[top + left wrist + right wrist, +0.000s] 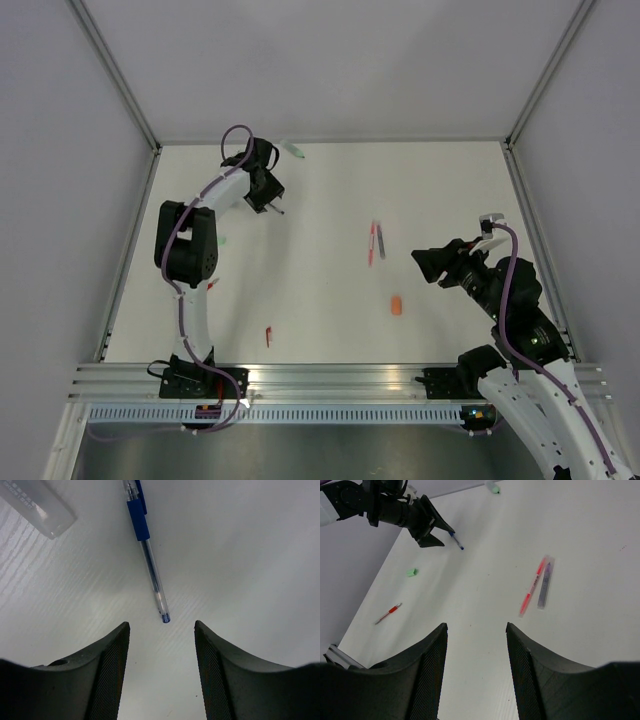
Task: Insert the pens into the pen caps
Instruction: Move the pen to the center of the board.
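Observation:
My left gripper point(270, 203) is open at the far left of the table. In the left wrist view a blue pen point(148, 560) lies flat just ahead of the open left gripper point(161, 630), its tip close to the gap. It also shows in the right wrist view point(457, 542). A red pen point(371, 245) and a dark grey pen point(381, 241) lie side by side mid-table. An orange cap point(398, 305) lies nearer. My right gripper point(427, 268) is open and empty, above the table right of these. A small red pen point(268, 337) lies near the front.
A clear, pale green tube point(295, 149) lies at the far edge and shows in the right wrist view. A mint green cap point(411, 572) lies at the left by the left arm. Walls enclose the table on three sides.

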Robot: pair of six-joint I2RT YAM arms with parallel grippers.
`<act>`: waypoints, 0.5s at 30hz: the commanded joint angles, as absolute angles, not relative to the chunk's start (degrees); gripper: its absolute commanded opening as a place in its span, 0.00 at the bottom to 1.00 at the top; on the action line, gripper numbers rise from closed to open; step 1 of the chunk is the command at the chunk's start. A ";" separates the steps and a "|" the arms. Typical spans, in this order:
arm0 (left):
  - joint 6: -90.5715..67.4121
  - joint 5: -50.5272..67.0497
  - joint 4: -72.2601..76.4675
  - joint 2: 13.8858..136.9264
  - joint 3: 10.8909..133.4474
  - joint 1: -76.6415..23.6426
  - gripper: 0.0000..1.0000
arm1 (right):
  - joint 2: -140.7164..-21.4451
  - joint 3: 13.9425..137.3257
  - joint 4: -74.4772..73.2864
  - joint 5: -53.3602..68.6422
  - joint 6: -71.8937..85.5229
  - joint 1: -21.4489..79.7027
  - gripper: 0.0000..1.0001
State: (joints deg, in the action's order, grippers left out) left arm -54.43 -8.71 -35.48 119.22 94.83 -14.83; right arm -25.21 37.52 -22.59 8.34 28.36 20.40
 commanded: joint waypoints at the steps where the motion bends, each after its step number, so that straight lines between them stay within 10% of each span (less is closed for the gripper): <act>1: -55.02 -11.69 -41.39 122.69 100.10 -15.82 0.60 | -25.05 37.18 -19.34 9.32 27.86 20.21 0.56; 15: -59.77 -19.16 -56.59 136.14 118.11 -15.73 0.60 | -25.23 36.04 -18.20 9.14 28.12 20.21 0.56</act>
State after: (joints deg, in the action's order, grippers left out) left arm -57.39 -15.40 -50.30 133.08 113.34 -15.84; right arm -25.21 36.14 -20.47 8.36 28.27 20.40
